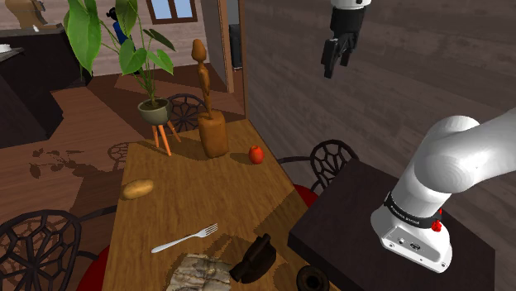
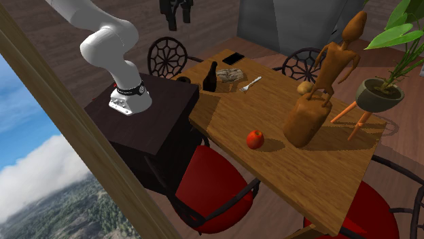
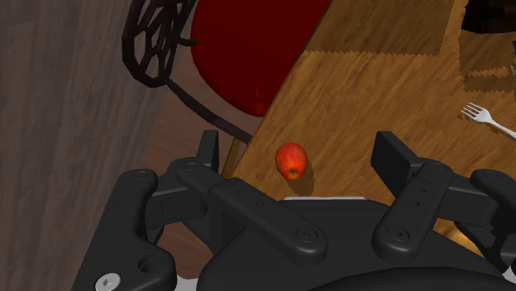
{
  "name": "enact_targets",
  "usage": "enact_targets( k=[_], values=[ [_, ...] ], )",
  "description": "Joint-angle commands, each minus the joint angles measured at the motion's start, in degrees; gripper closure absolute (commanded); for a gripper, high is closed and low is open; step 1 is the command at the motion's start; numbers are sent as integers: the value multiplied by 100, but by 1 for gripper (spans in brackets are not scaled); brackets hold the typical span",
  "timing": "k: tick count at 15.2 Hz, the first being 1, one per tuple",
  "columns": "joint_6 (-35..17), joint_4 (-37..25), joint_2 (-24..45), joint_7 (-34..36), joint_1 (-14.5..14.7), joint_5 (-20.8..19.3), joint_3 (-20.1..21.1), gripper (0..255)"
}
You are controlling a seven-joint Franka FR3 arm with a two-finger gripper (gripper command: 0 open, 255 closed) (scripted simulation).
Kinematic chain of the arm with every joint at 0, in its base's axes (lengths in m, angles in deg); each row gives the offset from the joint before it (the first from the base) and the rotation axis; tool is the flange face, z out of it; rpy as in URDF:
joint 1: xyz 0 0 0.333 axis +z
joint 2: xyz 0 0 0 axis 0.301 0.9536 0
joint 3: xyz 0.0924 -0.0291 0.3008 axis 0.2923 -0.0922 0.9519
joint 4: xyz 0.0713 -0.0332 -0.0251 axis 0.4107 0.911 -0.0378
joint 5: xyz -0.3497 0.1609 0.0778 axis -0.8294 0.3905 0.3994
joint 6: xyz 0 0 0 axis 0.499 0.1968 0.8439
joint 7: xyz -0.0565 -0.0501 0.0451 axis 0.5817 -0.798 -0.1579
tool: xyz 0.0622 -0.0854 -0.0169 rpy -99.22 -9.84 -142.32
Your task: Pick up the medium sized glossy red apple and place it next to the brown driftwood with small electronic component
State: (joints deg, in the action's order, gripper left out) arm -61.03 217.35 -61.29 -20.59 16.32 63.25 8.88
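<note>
I see the hand (image 1: 335, 64) released and holding nothing, high above the worktop (image 1: 186, 207). The red apple (image 1: 256, 155) lies near the worktop's edge, close to the brown driftwood (image 1: 212, 132) but not touching it.

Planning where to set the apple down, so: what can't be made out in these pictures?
Electronic component on the driftwood: too small to pick out, shoulder and second exterior views.
Table under the gripper: wrist view, hidden by its black body.
Patterned flat item by the fork: shoulder view, cut off by the bottom edge.
</note>
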Motion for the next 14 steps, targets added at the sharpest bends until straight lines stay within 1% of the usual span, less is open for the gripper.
enact_targets(
  k=[1, 8, 14],
  values=[
    [0, 0, 0, 0, 0, 0, 0, 0],
    [-1393, 505, 878, -223, 45, 17, -233, 0],
    [-2549, 622, 1913, -451, 94, 86, -400, 0]
  ],
)
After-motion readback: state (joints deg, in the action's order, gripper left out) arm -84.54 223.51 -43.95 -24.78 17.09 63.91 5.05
